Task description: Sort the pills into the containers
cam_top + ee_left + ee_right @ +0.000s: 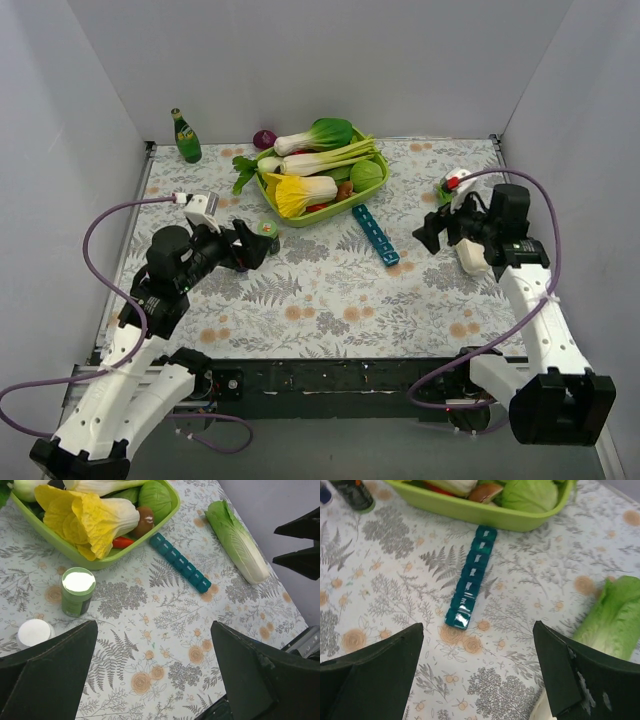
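Observation:
The teal-blue pill organiser (pixel 375 234) lies closed on the floral cloth, slanting away from the basket's right corner. It also shows in the left wrist view (pixel 181 562) and the right wrist view (pixel 471 577). My left gripper (pixel 260 246) is open and empty, left of the organiser (pixel 155 675). A small green bottle with a white cap (pixel 77 591) and a second white cap (pixel 34 631) stand just ahead of it. My right gripper (pixel 423 237) is open and empty, right of the organiser (pixel 477 675). I see no loose pills.
A lime-green basket (pixel 283 212) of toy vegetables sits at the back centre. A toy cabbage (pixel 470 255) lies under my right wrist. A green glass bottle (pixel 186 137) stands at the back left and a purple onion (pixel 264 138) behind the basket.

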Motion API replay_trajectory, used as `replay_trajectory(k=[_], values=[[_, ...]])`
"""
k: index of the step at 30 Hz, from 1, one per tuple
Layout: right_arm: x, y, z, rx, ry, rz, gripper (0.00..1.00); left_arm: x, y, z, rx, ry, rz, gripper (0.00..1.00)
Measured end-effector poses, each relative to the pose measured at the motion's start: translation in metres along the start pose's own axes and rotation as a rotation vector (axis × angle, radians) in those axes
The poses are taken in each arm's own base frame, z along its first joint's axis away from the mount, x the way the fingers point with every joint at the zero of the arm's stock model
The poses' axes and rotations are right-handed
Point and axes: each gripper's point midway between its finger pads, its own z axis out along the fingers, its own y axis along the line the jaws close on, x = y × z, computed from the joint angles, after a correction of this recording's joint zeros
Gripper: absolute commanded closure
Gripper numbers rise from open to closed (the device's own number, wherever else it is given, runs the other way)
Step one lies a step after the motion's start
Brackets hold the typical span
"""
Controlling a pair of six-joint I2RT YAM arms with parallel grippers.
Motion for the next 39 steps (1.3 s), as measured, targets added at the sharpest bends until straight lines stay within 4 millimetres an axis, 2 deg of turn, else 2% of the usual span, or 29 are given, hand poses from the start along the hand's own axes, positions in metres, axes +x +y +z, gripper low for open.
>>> replay_trajectory(k=[2,5,8,11,18,24,27,28,34,39], values=[[0.016,0.01,0.016,-0.049,0.061,-0.049,0.02,0.009,0.001,0.006,0.006,0.032,-0.022,0.02],[0.043,0.035,0.045,-0.147,0.166,-0.117,0.02,0.025,0.004,0.014,0.008,0.085,-0.054,0.02],[0.07,0.049,0.068,-0.195,0.267,-0.15,0.03,0.038,0.006,0.017,0.01,0.121,-0.074,0.02],[0.096,0.053,0.088,-0.195,0.36,-0.167,0.04,0.041,0.006,0.015,0.015,0.125,-0.082,0.02],[0.146,0.046,0.124,-0.125,0.528,-0.175,0.06,0.05,0.007,0.01,0.015,0.125,-0.096,0.02],[0.156,0.029,0.147,-0.052,0.576,-0.152,0.22,0.049,0.006,0.006,0.018,0.115,-0.098,0.02],[0.158,0.025,0.153,-0.042,0.583,-0.146,0.34,0.048,0.006,0.005,0.02,0.111,-0.096,0.02],[0.159,0.026,0.153,-0.043,0.585,-0.144,0.41,0.048,0.006,0.005,0.021,0.11,-0.095,0.02],[0.159,0.027,0.153,-0.054,0.582,-0.144,0.51,0.05,-0.006,0.001,0.101,0.107,-0.052,0.02],[0.16,0.036,0.148,-0.11,0.573,-0.178,0.56,0.063,-0.035,-0.013,0.319,0.109,0.042,0.02]])
